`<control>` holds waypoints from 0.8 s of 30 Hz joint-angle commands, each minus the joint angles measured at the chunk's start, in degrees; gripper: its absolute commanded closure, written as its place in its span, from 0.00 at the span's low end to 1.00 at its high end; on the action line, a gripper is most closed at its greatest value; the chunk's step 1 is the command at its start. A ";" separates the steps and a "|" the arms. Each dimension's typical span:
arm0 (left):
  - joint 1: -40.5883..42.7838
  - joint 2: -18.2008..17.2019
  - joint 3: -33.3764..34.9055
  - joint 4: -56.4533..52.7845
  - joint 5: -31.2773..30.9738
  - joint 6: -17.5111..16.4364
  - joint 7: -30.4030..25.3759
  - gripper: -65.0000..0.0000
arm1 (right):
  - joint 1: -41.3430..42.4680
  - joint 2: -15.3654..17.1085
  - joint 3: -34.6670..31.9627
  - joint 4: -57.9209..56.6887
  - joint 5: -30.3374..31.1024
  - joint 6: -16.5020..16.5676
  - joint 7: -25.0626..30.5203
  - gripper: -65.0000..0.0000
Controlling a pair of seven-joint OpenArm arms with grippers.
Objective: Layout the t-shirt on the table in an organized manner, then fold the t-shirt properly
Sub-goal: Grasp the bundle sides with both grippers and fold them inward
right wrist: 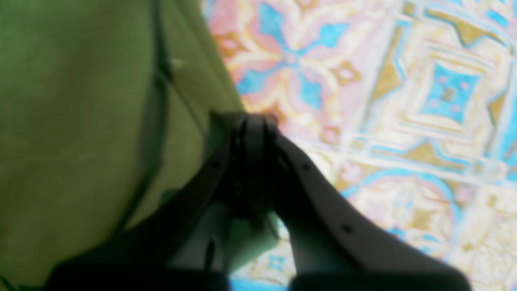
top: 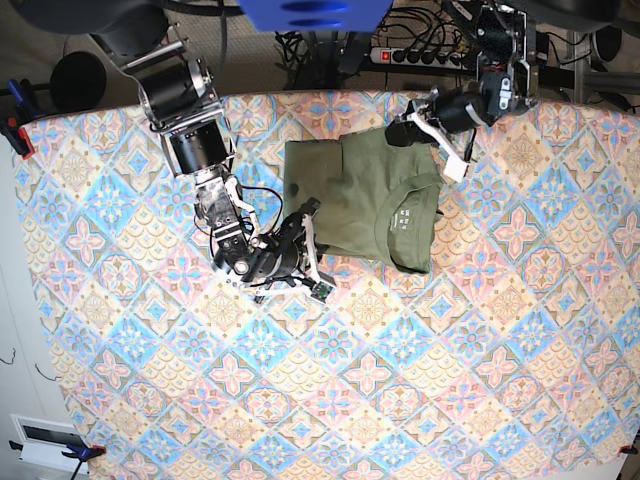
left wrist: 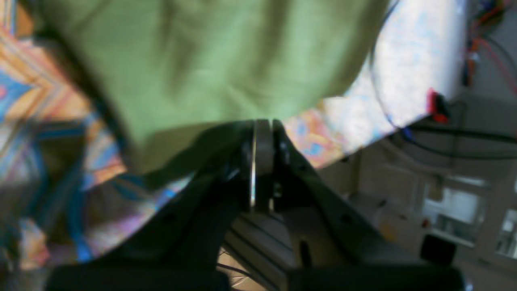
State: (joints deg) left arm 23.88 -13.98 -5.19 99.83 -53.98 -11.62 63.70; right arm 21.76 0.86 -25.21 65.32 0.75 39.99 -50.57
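Note:
The olive-green t-shirt lies partly folded at the back middle of the table, with its neck label facing up. My left gripper is shut on the shirt's far edge. In the left wrist view its closed tips pinch the cloth, which hangs a little above the table. My right gripper is at the shirt's left edge. In the right wrist view its closed tips grip the cloth's edge over the patterned table.
A power strip and cables run behind the table's back edge. A red clamp holds the cloth at the left edge, and another shows at the table edge in the left wrist view.

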 commanded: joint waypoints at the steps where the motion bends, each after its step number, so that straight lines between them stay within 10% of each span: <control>1: -1.68 -0.40 -0.22 -0.89 -0.66 -0.38 -1.15 1.00 | 1.14 0.41 0.03 0.92 0.26 0.01 -0.20 1.00; 24: -33.15 2.50 8.31 -24.71 6.90 -0.38 -5.28 1.00 | -20.31 12.10 8.38 29.32 0.43 0.01 -6.01 1.00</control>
State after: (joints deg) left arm -8.19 -11.60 3.05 74.39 -46.28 -11.64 58.72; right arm 0.16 12.36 -17.37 93.38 1.61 40.29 -57.28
